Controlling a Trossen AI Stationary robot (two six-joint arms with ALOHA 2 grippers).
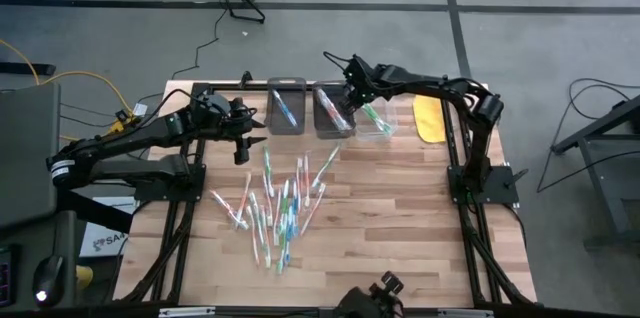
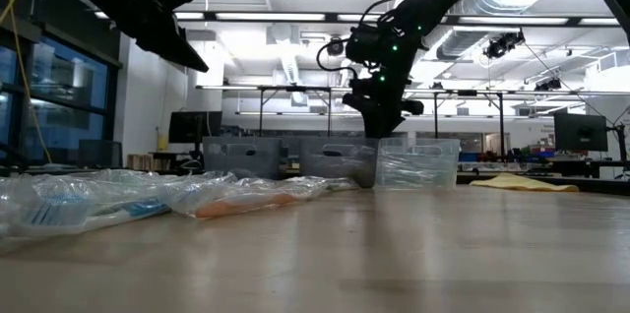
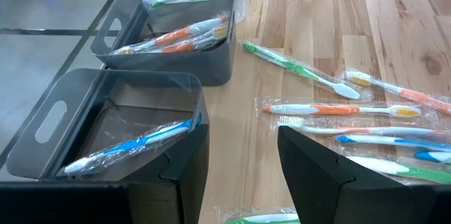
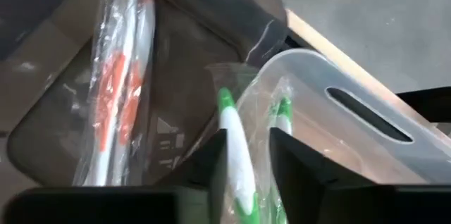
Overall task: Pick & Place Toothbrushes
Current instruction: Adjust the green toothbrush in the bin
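Wrapped toothbrushes (image 1: 275,203) with white, green, blue and orange handles lie scattered flat on the wooden table. Three bins stand in a row at the far edge. The left grey bin (image 1: 286,108) has a blue toothbrush (image 3: 134,143) lying in it, the middle grey bin (image 1: 330,113) has orange ones (image 4: 116,90), and the clear bin (image 1: 373,120) has green ones. My right gripper (image 4: 246,157) hovers over the middle and clear bins, opening around a green-and-white toothbrush. My left gripper (image 3: 243,175) is open and holds nothing; it hangs above the table left of the bins (image 1: 243,143). My right gripper has a green-and-white toothbrush in its clear wrapper (image 4: 235,146) between its two parted fingers, the fingers lying across the handle. It comes from above, slanting down. The toothbrush's free end (image 4: 225,101) reaches out over the clear bin's rim, beside the middle grey bin.
A yellow flat object (image 1: 430,118) lies right of the clear bin. Loose toothbrushes (image 3: 338,110) also lie close to the bins. Bare wood stretches along the table's near and right parts (image 1: 420,228). Cables run across the floor beyond the far edge.
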